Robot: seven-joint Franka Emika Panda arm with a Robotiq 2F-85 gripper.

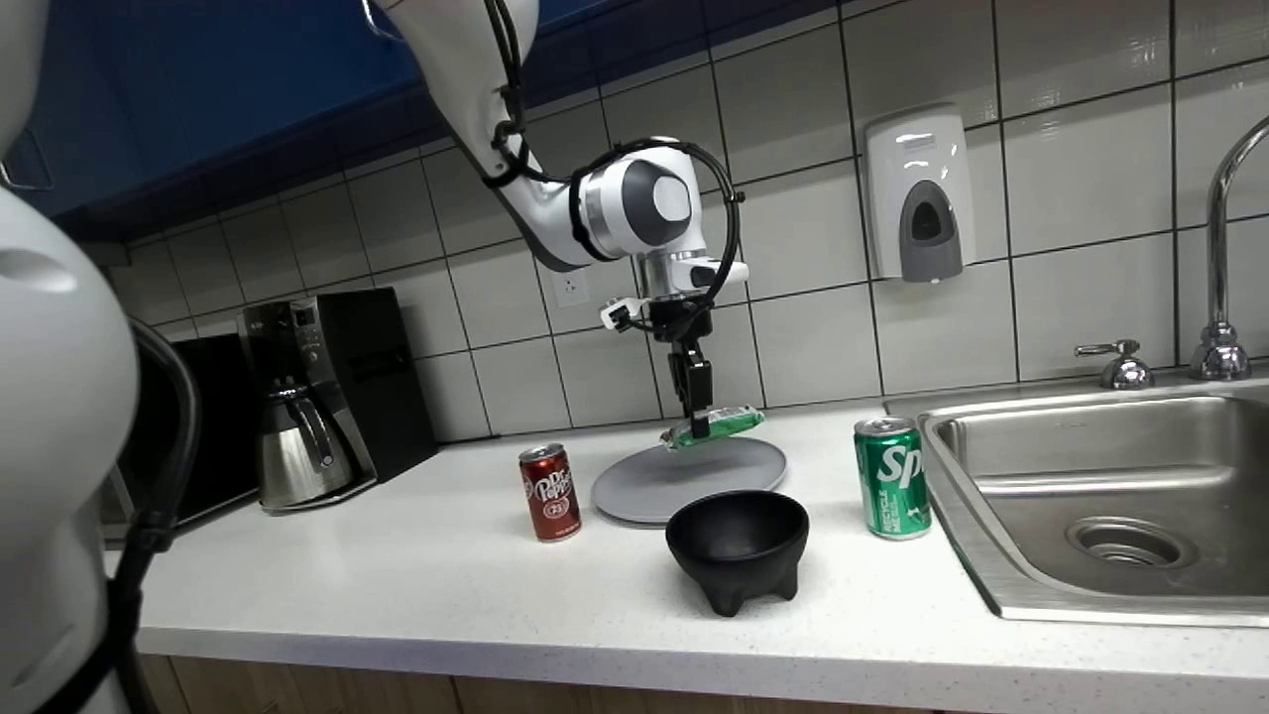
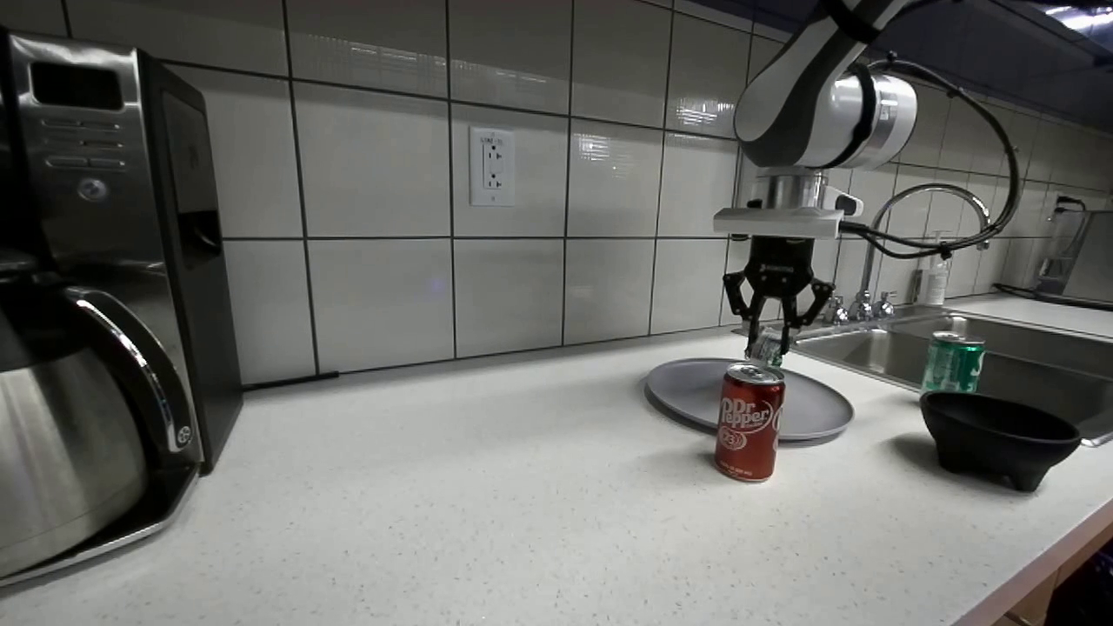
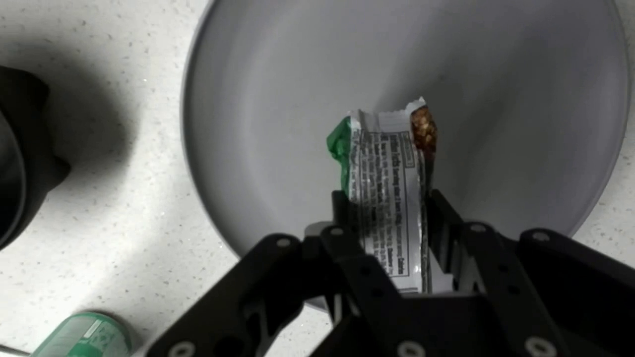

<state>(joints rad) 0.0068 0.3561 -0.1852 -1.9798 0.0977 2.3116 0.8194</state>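
My gripper [image 3: 388,202] is shut on a wrapped snack bar [image 3: 389,163], with a finger against each long side. The printed white back of the wrapper faces the wrist camera; green and brown show at its edges. In an exterior view the bar [image 1: 736,421] appears green and lies roughly level above the round grey plate [image 1: 630,491]. It seems to hang a little over the plate, though the exact gap is hard to judge. A red Dr Pepper can [image 2: 749,426] stands beside the plate and partly covers the bar's lower end in the other exterior view.
A black footed bowl [image 1: 739,545] sits by the plate's front edge. The green Sprite can [image 1: 892,481] stands upright between plate and sink [image 1: 952,496]. A coffee maker [image 1: 367,367] occupies the counter's other end. Behind the plate rises a tiled wall [image 1: 615,377].
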